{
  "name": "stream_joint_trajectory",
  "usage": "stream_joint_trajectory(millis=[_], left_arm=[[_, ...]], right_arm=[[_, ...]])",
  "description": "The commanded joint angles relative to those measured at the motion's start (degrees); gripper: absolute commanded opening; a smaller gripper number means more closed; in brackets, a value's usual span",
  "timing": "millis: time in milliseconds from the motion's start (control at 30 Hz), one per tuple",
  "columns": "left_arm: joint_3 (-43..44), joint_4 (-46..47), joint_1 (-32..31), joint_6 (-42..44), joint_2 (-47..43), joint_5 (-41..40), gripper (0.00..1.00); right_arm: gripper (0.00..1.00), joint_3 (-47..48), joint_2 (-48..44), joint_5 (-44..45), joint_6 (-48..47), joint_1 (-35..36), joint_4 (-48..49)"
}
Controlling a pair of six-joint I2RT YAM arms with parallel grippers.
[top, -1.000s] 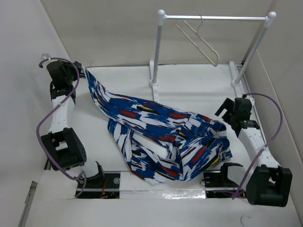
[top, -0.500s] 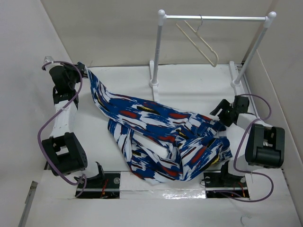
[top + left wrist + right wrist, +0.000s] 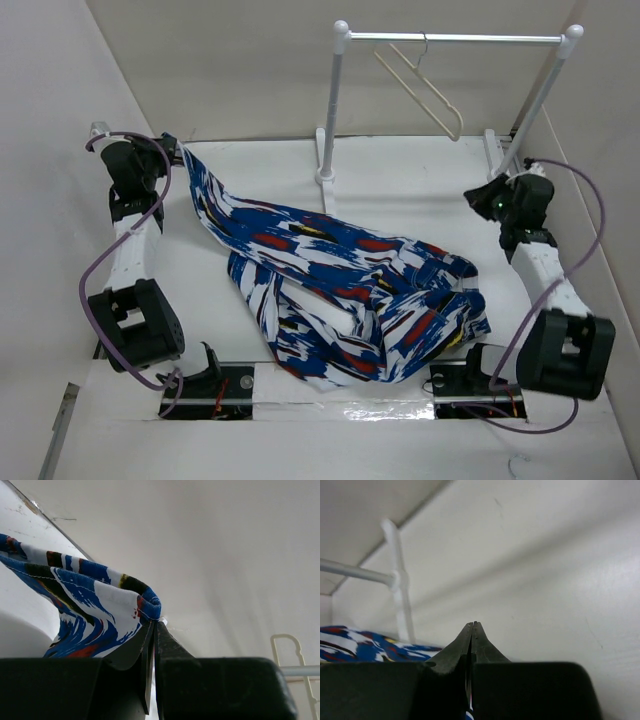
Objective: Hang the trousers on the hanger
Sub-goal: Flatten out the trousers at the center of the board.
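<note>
The trousers [image 3: 350, 290], blue with white, red and black patches, lie crumpled mid-table, one leg stretched to the far left. My left gripper [image 3: 178, 150] is shut on that leg's hem, and in the left wrist view the folded hem [image 3: 145, 602] sits pinched at the tips of the gripper [image 3: 156, 623]. My right gripper [image 3: 472, 192] hovers to the right of the trousers, near the rail's right foot, shut with nothing in it. In the right wrist view that gripper [image 3: 472, 624] points across the white table top, with the trousers [image 3: 365, 647] low on the left. The cream hanger [image 3: 428, 88] hangs on the rail.
The white garment rail [image 3: 455, 38] stands at the back, its left post [image 3: 330, 120] just behind the trousers and its right post [image 3: 535, 105] beside my right arm. Side walls close in on both arms. The rail post [image 3: 400, 595] shows in the right wrist view.
The right gripper has left the trousers' right edge, swung back towards the rail's right foot, and closed from wide open to shut. The left gripper still holds the hem.
</note>
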Motion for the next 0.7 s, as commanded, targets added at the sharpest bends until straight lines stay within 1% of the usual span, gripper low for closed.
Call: stream_joint_trajectory(millis=[0, 67, 133, 167, 200, 233, 267, 300, 333, 367, 400, 433, 467, 533, 667], left_arm=[[1.8, 3.7, 0.7, 0.0, -0.2, 1.3, 0.00], [2.2, 3.7, 0.7, -0.3, 0.3, 1.9, 0.00], [2.0, 4.7, 0.7, -1.4, 0.6, 3.7, 0.00], [1.8, 5.1, 0.7, -1.6, 0.7, 3.9, 0.00], [1.1, 5.1, 0.7, -1.6, 0.4, 3.9, 0.00], [0.7, 5.3, 0.7, -1.2, -0.2, 3.3, 0.00], [0.2, 5.7, 0.7, -1.3, -0.6, 2.9, 0.00], [-0.3, 5.6, 0.7, -1.4, -0.7, 2.5, 0.00], [-0.4, 5.8, 0.7, -1.5, -0.5, 2.6, 0.00], [-0.3, 5.6, 0.7, -1.6, -0.3, 3.0, 0.00], [-0.2, 5.5, 0.7, -1.6, -0.2, 3.0, 0.00], [-0.4, 5.5, 0.7, -1.6, -0.1, 3.0, 0.00], [-0.6, 6.0, 0.7, -1.7, 0.0, 2.6, 0.00], [-1.1, 6.1, 0.7, -1.7, 0.1, 2.4, 0.00], [-1.6, 5.8, 0.7, -1.1, 0.3, 0.9, 0.00]], right_arm=[[0.00, 4.5, -10.4, 5.0, -2.7, 0.3, 5.4], [0.00, 4.3, -14.2, 8.7, -2.2, 0.3, 5.5], [0.00, 6.3, -13.7, 11.8, -3.3, 0.3, -4.8], [0.10, 7.8, -12.6, 11.4, -4.5, 0.3, -8.1], [0.23, 7.9, -10.1, 11.5, -5.5, 0.3, -13.6], [0.34, 7.5, -8.7, 11.4, -7.7, 1.1, -15.5], [0.55, 5.5, -7.8, 11.5, -8.8, 1.6, -16.5], [0.66, 3.8, -7.0, 12.0, -9.5, 1.6, -16.9], [0.73, 1.8, -7.0, 12.6, -10.3, 1.6, -16.4], [0.85, -0.3, -7.0, 13.1, -10.5, 1.6, -15.6], [0.90, -3.1, -6.8, 13.6, -10.4, 1.6, -14.5], [0.93, -3.9, -6.2, 13.8, -10.4, 1.6, -14.4], [1.00, -4.2, -5.7, 13.7, -10.3, 2.9, -14.7], [1.00, -4.0, -2.4, 15.2, -10.9, 4.1, -15.6], [1.00, -0.5, 4.9, 17.2, -12.1, 8.7, -20.1]])
